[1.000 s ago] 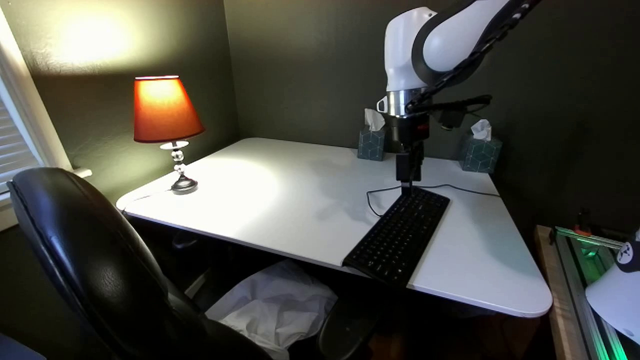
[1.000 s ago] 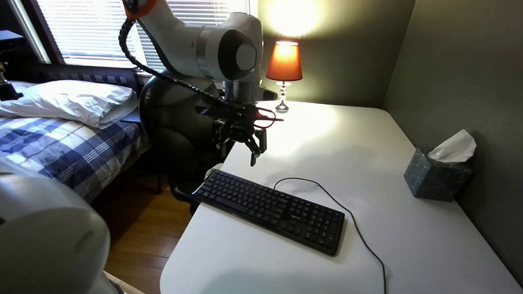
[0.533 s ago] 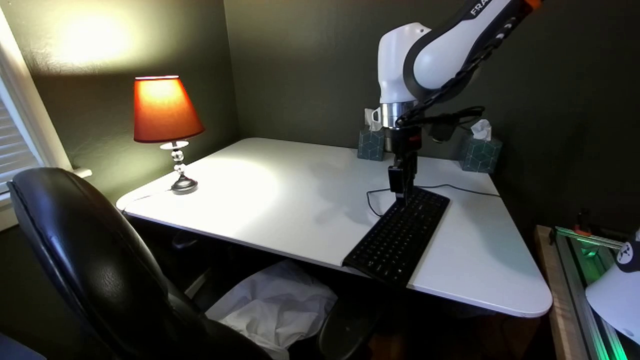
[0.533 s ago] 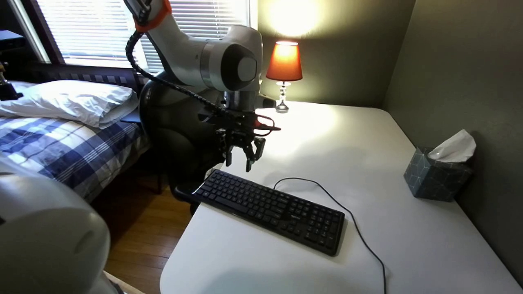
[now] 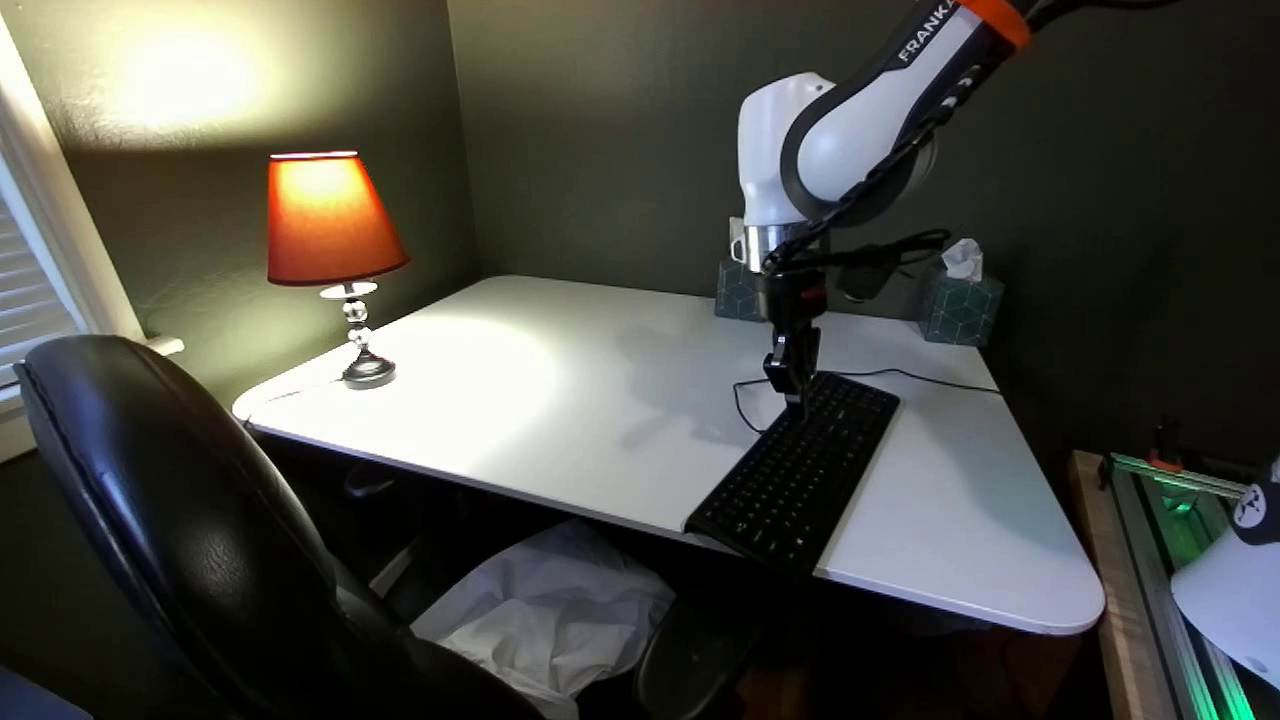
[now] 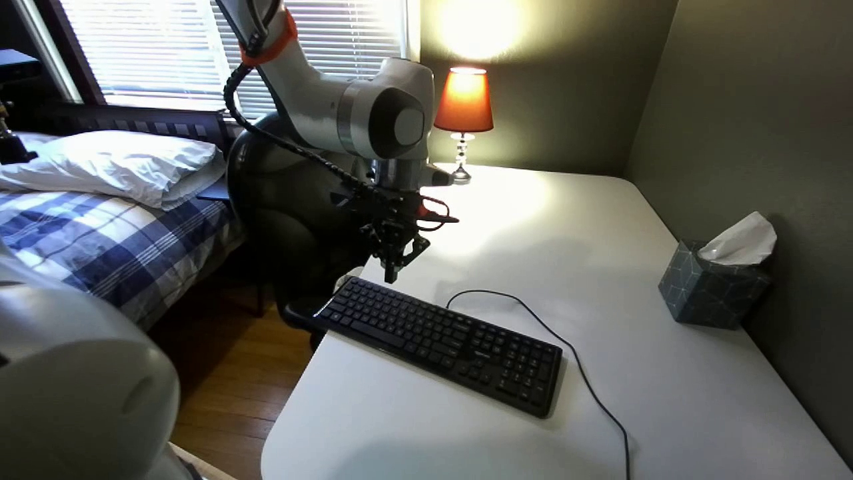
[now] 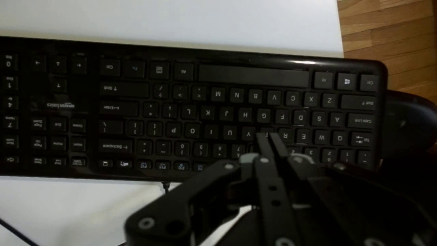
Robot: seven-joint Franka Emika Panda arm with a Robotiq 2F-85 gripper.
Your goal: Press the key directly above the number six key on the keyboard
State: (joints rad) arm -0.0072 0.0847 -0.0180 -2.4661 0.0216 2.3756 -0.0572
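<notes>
The black keyboard (image 7: 218, 102) lies on the desk and shows in both exterior views (image 5: 800, 480) (image 6: 440, 340); its letters stand upside down in the wrist view. My gripper (image 7: 268, 136) points down over its number-row side, fingers (image 7: 264, 145) drawn together with only a thin slit between them and nothing held. The fingertips cover part of the T key. The number six key is mostly hidden behind the fingers, and the key directly above it is hidden by the gripper. In an exterior view the gripper (image 6: 391, 275) appears slightly above the keyboard's back edge.
The keyboard's thin cable (image 6: 586, 380) runs across the white desk (image 6: 533, 233). Tissue boxes (image 5: 960, 305) stand along the wall, and an orange lamp (image 5: 330, 220) is at the desk's far end. A black chair (image 5: 150, 520) sits by the desk edge.
The arm has come down towards the keyboard, with a small sideways shift. The gripper's fingers, wide apart a second ago, have come together.
</notes>
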